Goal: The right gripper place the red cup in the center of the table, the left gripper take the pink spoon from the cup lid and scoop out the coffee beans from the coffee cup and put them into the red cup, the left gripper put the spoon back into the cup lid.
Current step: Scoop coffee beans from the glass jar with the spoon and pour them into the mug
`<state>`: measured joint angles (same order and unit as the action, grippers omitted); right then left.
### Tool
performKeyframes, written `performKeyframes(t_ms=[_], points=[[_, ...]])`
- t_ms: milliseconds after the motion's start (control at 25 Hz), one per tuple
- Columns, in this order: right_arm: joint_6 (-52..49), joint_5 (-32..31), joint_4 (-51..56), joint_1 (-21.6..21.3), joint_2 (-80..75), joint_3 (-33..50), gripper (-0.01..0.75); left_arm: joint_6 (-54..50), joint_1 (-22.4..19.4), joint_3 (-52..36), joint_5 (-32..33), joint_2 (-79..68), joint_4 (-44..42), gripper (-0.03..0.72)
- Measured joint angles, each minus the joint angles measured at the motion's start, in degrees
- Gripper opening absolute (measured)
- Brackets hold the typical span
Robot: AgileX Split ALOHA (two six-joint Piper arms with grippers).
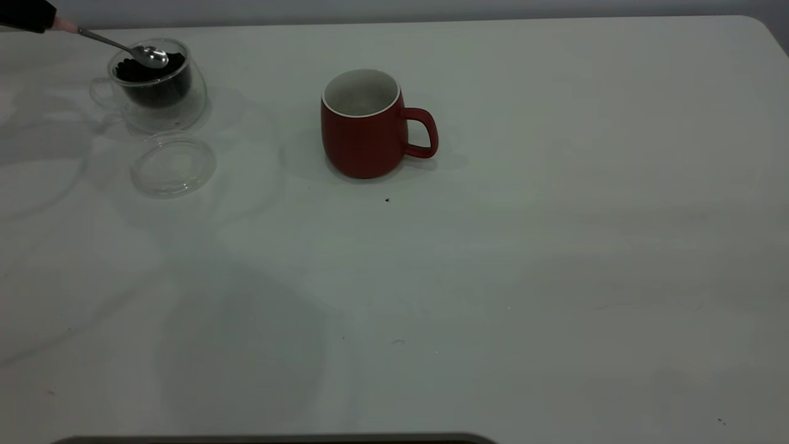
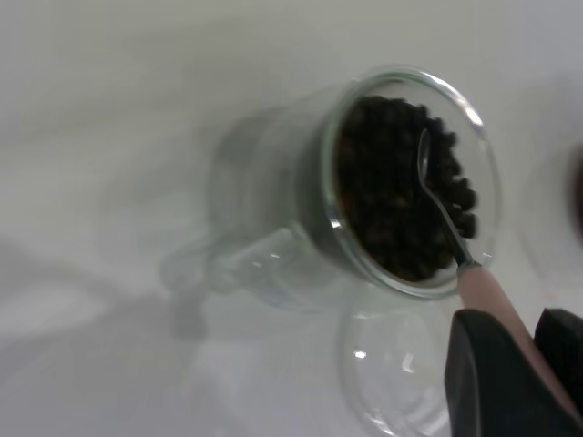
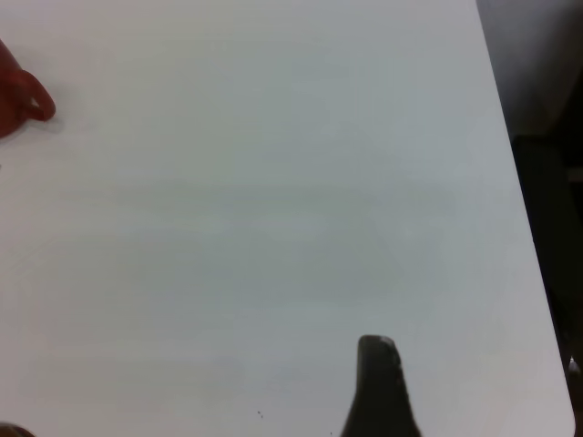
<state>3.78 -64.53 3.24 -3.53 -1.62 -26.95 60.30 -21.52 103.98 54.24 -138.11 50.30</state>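
Left gripper (image 2: 519,364) is clamping the spoon (image 1: 132,50) by its handle, dipping into the beans (image 2: 401,191) to scoop; the cup (image 1: 363,126) is waiting mid-table; right fingers' state: open.

This looks like a plain test room for a robot, not a home kitchen. A big white table (image 1: 555,277) with round corners fills almost the whole view, and behind it is a bare grey wall (image 1: 400,9). Only a few things sit on the table: a red cup (image 1: 365,126), a glass coffee cup (image 1: 157,86) of coffee beans (image 1: 154,73) and a clear cup lid (image 1: 174,165).
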Motion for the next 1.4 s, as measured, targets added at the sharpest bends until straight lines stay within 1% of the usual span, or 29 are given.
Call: performKeyframes(t_ms=[120,240,400,680,920,1080,1400], points=[[0.0,0.0,0.0,0.0,0.0,0.0,0.591,0.0,0.0,0.0,-1.7,-0.3,0.1,0.122],[0.0,0.0,0.1,0.0,0.0,0.0,0.591,0.0,0.0,0.0,-2.1,-1.5,1.2,0.122],[0.0,0.0,0.1,0.0,0.0,0.0,0.591,-0.4,0.0,0.0,-1.3,-3.3,1.8,0.122],[0.0,0.0,0.1,0.0,0.0,0.0,0.591,-5.2,-0.3,0.0,0.8,-3.7,1.7,0.122],[0.0,0.0,0.1,0.0,0.0,0.0,0.591,-7.5,-2.9,0.0,3.9,-3.8,2.0,0.122],[0.0,0.0,0.1,0.0,0.0,0.0,0.591,-7.6,-5.0,0.0,6.3,-4.7,4.4,0.122],[0.0,0.0,0.1,0.0,0.0,0.0,0.591,-7.6,-6.4,0.0,8.6,-5.7,6.1,0.122]])
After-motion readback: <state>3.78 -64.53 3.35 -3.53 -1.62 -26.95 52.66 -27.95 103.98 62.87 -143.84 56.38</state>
